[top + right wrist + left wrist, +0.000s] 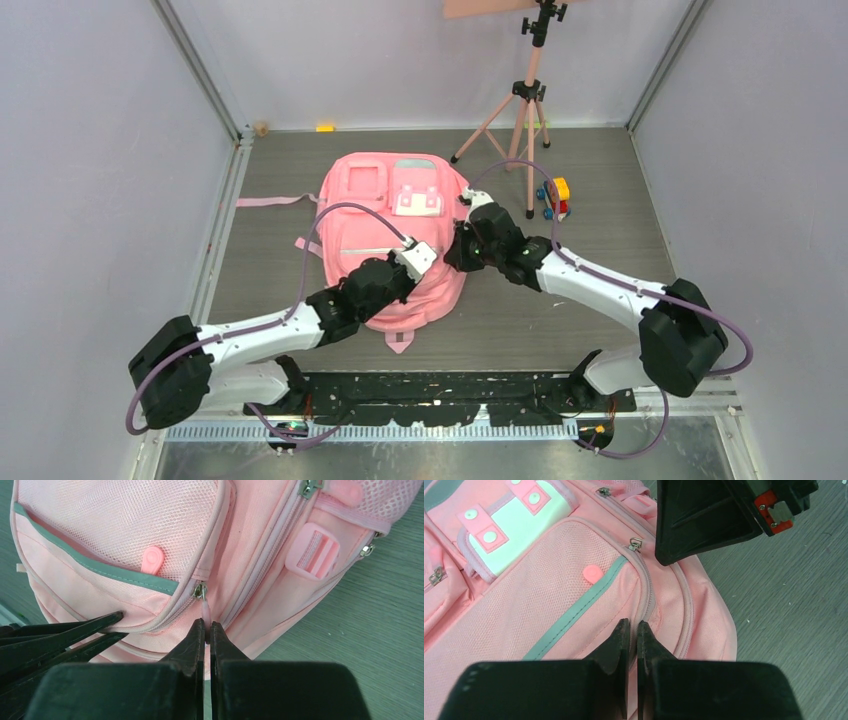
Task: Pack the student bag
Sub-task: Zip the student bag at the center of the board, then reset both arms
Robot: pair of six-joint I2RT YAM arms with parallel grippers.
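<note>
the backpack point(360, 235) lies flat, front side up, at the middle of the bench point(600, 200). right gripper point(206, 626): jaws closed on the pale pink zip pull point(205, 611) of the mesh front pocket point(125, 525), at the bag's right side. left gripper point(633, 626): jaws pressed nearly together over the same pocket's zip seam point(648, 592); whether they pinch fabric cannot be told. the two grippers sit just beside each other.

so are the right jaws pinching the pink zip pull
Yes, the right jaws are shut on the pink zip pull hanging from a slider on the student bag.
</note>
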